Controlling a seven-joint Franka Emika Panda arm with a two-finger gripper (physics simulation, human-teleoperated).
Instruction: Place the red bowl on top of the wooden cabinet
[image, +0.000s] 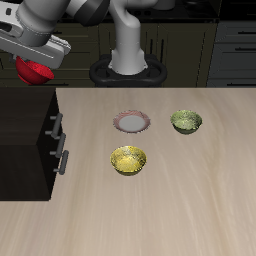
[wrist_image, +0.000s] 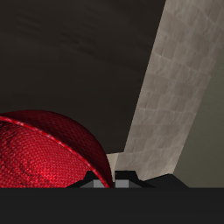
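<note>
Partly hidden by the claw (image: 40, 62), the red bowl (image: 33, 72) hangs above the wooden cabinet (image: 25, 140).

Three bowls: one red bowl (image: 36, 71) above the wooden cabinet (image: 25, 140), one yellow bowl (image: 128, 159), one olive-green bowl (image: 186, 121). One plate (image: 132, 122) beside the cabinet.

Glossy red bowl (image: 36, 71), matt dark cabinet (image: 25, 140)

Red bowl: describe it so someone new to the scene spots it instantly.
Find the wooden cabinet, the big dark box with three silver-handled drawers at one end of the table. Above its flat top hangs the gripper, and the red bowl is in its grasp, off the tabletop. It is glossy red; the yellow bowl and olive-green bowl sit on the table.
</note>
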